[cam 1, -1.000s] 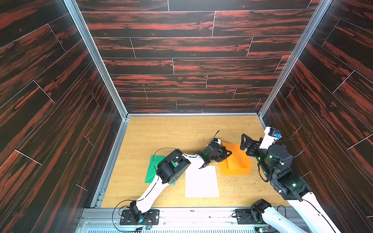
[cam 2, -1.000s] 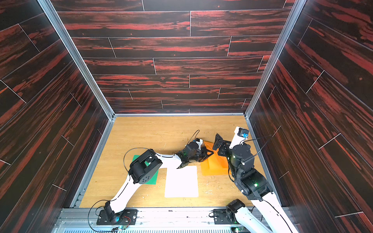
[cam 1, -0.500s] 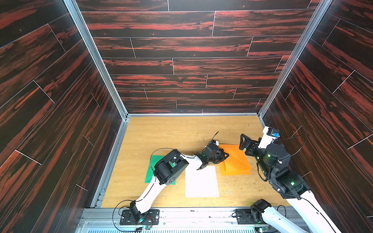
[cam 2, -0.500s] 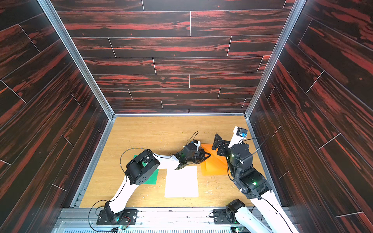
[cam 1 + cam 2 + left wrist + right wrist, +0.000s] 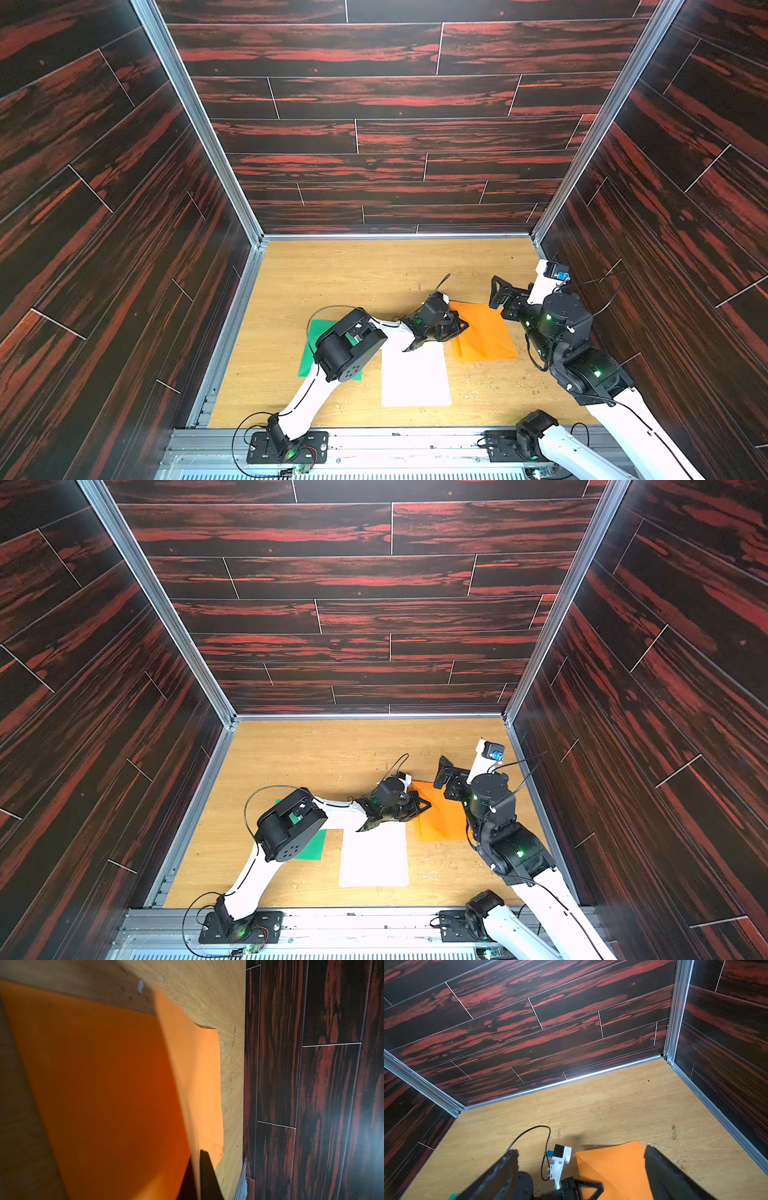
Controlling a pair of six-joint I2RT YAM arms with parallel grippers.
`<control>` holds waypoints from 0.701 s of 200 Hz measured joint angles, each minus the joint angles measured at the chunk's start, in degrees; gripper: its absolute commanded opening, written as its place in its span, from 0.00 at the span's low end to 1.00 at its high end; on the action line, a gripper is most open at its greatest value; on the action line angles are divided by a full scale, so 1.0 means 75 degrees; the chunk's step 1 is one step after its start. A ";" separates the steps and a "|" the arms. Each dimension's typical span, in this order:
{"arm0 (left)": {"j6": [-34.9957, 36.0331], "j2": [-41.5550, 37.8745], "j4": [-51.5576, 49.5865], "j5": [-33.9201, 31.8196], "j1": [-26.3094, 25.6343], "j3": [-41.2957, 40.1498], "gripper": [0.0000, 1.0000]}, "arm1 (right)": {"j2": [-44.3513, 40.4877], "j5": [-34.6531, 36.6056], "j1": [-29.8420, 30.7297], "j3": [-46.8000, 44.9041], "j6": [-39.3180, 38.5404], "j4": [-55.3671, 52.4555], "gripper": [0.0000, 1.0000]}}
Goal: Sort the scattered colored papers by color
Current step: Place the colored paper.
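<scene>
Top views look down from high; both close wrist views share orange paper (image 5: 104,1084).

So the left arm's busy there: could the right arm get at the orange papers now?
Probably yes. The right claw hangs open by the orange papers with nothing between; the left claw, shut on one orange sheet, only crowds the opposite side.

Light wooden tabletop (image 5: 353,282) — dotted with specks (image 5: 673,1132) — boxed by dark red-streaked walls (image 5: 374,124).
</scene>
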 measured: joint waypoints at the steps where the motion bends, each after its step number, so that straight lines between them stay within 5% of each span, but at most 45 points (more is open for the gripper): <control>1: -0.0003 0.0000 0.0000 0.0000 0.0000 0.0000 0.19 | 0.0003 -0.0003 0.0000 0.0000 -0.0003 0.0000 0.98; 40: 0.0122 -0.0017 -0.0219 0.0026 -0.0009 -0.0003 0.38 | 0.0052 -0.0058 0.0000 0.0000 -0.0003 0.0009 0.98; 140: 0.1731 -0.1134 -0.3488 -0.1183 -0.0035 0.0108 0.42 | 0.0055 -0.0157 0.0000 -0.0073 0.0026 0.0096 0.98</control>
